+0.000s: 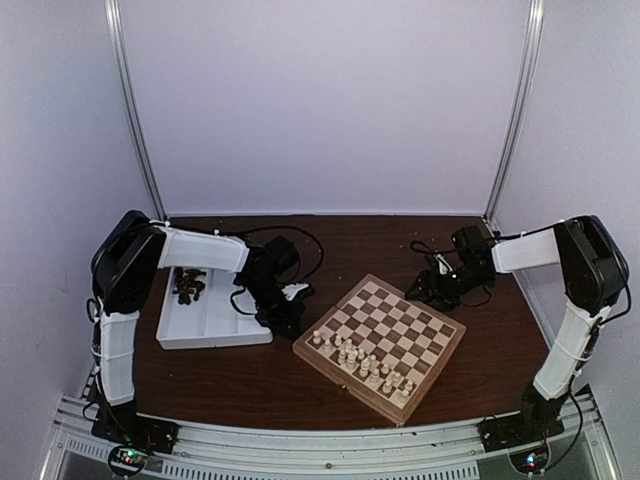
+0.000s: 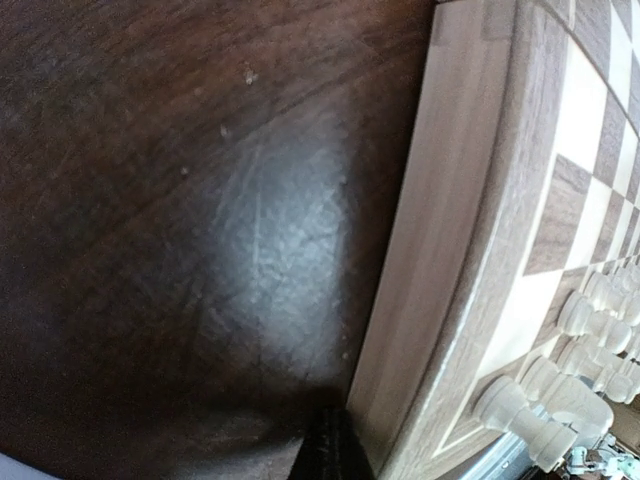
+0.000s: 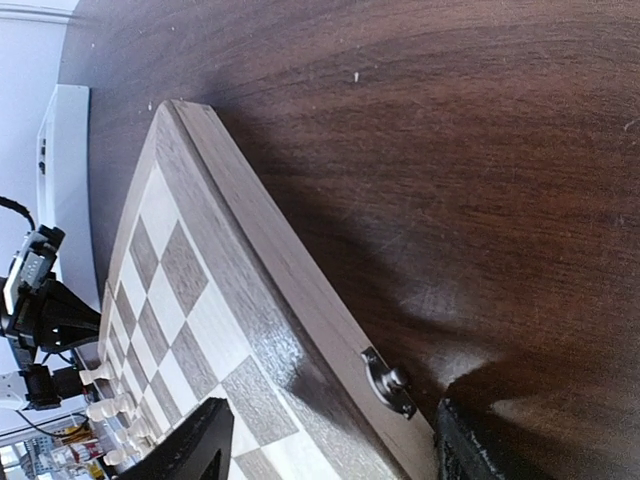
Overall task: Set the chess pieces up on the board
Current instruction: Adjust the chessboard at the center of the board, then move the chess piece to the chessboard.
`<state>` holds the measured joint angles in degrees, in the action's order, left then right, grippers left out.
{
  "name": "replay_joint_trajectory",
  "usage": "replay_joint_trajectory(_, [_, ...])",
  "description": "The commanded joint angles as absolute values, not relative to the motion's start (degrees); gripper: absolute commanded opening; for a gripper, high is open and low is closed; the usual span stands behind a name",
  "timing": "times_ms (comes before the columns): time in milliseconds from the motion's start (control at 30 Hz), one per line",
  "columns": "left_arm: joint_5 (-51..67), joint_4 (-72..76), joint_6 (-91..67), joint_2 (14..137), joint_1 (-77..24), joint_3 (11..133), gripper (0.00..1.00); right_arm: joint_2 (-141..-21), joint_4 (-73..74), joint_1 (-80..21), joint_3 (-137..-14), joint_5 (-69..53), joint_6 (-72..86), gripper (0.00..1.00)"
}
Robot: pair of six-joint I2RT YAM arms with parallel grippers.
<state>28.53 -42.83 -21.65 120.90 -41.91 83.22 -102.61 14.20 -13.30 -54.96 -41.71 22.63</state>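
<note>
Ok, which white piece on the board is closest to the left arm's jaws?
The white piece on the board's leftmost corner square; the other white pieces stand farther right along that near edge.

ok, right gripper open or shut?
Open. The right gripper shows both fingers wide apart in its wrist view, only the board edge between them.

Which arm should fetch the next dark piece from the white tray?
Left, likely. The left tool sits right beside the tray holding the dark pieces, though shut. The right tool is open but across the board from the tray.
</note>
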Motion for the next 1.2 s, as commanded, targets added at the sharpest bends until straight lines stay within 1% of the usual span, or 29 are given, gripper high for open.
replay_joint_trajectory(0, [30.1, -40.5, -23.8, 118.6, -43.5, 80.9, 0.0, -100.1, 24.0, -15.9, -58.7, -30.9, 18.2, 0.72])
replay_joint_trajectory(100, [31.2, -38.2, -25.3, 117.4, -44.0, 78.8, 0.0, -96.7, 25.9, -16.9, -60.6, -24.2, 16.9, 0.74])
replay_joint_trajectory(300, [33.0, -35.1, -27.2, 115.6, -44.2, 76.6, 0.0, -90.1, 29.0, -20.5, -65.0, -13.9, 10.8, 0.74])
replay_joint_trajectory(367, [30.9, -35.1, -27.8, 114.7, -44.3, 76.2, 0.0, -87.4, 28.8, -24.1, -65.7, -10.2, 7.7, 0.74])
replay_joint_trajectory(467, [24.5, -35.3, -28.7, 111.9, -44.2, 74.9, 0.0, -82.6, 27.5, -28.9, -66.2, -5.0, 3.6, 0.76])
replay_joint_trajectory(500, [23.1, -35.3, -28.7, 110.9, -44.2, 74.7, 0.0, -80.9, 26.8, -29.9, -66.1, -3.9, 2.7, 0.77])
replay_joint_trajectory(567, [20.8, -35.3, -28.9, 108.8, -44.2, 74.3, 0.0, -77.4, 25.3, -31.0, -65.5, -2.8, 1.8, 0.85])
replay_joint_trajectory(600, [20.1, -35.0, -29.0, 107.5, -44.2, 74.1, 0.0, -75.7, 25.3, -31.0, -65.2, -2.4, 2.5, 0.96])
replay_joint_trajectory(633, [19.4, -34.6, -29.0, 106.3, -44.2, 73.8, 0.0, -74.1, 25.4, -31.0, -64.7, -1.6, 3.0, 0.99])
replay_joint_trajectory(700, [16.8, -33.5, -29.2, 103.4, -44.2, 72.7, 0.0, -71.0, 21.8, -30.9, -60.4, 2.8, 6.5, 1.0])
replay_joint_trajectory(767, [13.8, -30.7, -29.8, 99.6, -44.2, 70.3, 0.0, -69.2, 17.0, -30.3, -55.8, 1.0, 8.1, 1.0])
replay_joint_trajectory(800, [12.2, -29.1, -30.1, 97.4, -44.2, 69.0, 0.02, -69.4, 17.1, -30.2, -55.7, -1.2, 8.8, 0.99])
replay_joint_trajectory(833, [10.9, -28.0, -30.3, 95.5, -44.2, 67.8, 0.03, -70.4, 18.8, -30.4, -57.0, -4.0, 8.3, 0.94])
replay_joint_trajectory(867, [9.9, -26.9, -30.3, 93.7, -44.1, 66.8, 0.04, -71.9, 22.0, -31.1, -59.1, -5.8, 7.3, 0.93])
replay_joint_trajectory(1000, [8.6, -24.9, -28.9, 89.4, -44.2, 65.0, 0.06, -77.8, 32.4, -36.3, -67.0, -8.3, 1.6, 0.73])
replay_joint_trajectory(1167, [12.6, -21.6, -24.8, 86.9, -44.2, 63.3, 0.16, -84.5, 42.1, -43.2, -74.2, -12.4, -4.2, 0.62])
